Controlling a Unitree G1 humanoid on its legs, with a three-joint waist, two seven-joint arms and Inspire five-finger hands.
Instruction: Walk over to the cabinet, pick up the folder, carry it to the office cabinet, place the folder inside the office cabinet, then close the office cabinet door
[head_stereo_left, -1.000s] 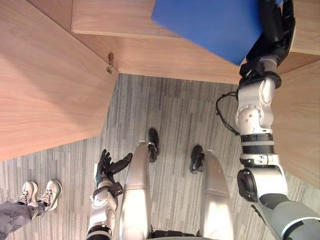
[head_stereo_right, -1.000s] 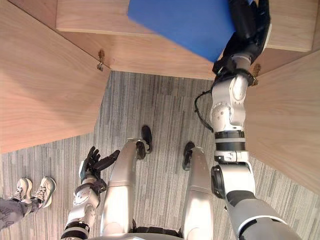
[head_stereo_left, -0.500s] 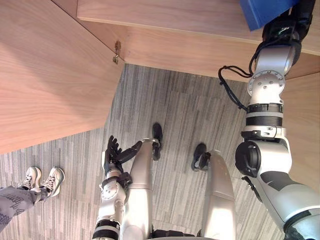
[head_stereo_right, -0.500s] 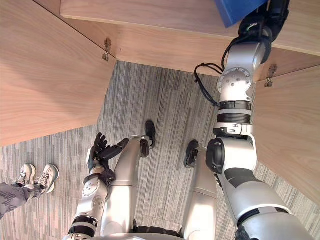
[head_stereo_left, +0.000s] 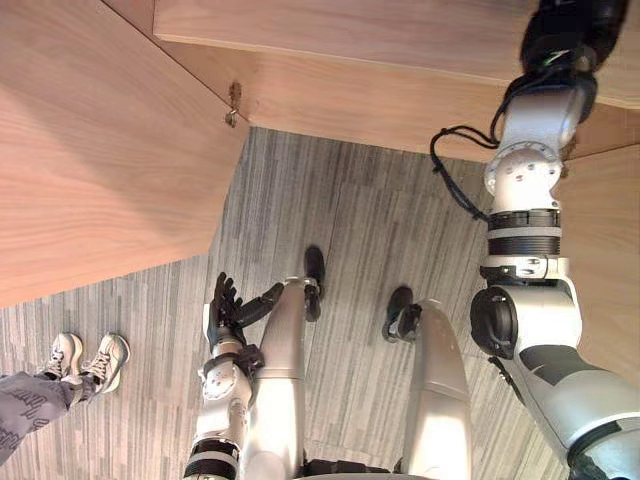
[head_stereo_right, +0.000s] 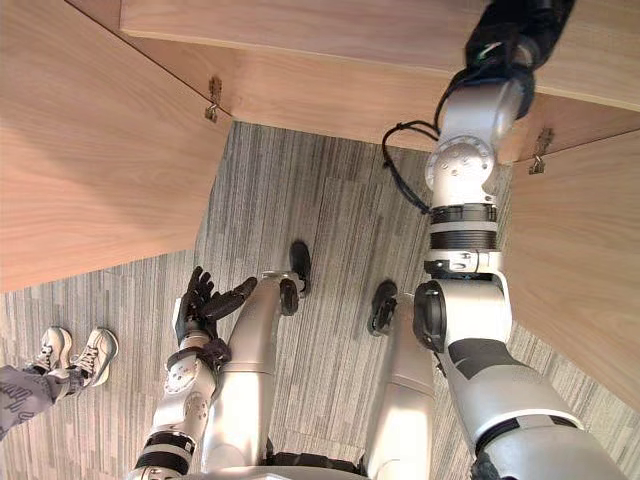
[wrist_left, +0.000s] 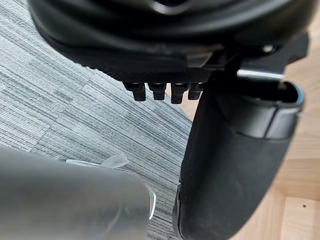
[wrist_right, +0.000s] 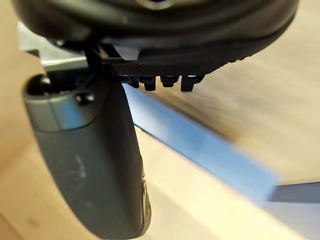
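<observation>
Folder (wrist_right: 200, 150) | on wood (wrist_right: 280, 115) just past right hand (wrist_right: 90, 165) | left hand (head_stereo_left: 224, 316) spread

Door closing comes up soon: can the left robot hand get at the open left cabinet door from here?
Probably yes: the left robot hand hangs low and open, and nothing stands between it and the open left door; it must rise.

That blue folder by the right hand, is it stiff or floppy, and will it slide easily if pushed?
Probably stiff: the folder shows a straight, unbent edge beside the right hand. It looks thick, like a box file, so unlikely to roll. Its face and the wood beside it look smooth, so it may slide readily.
</observation>
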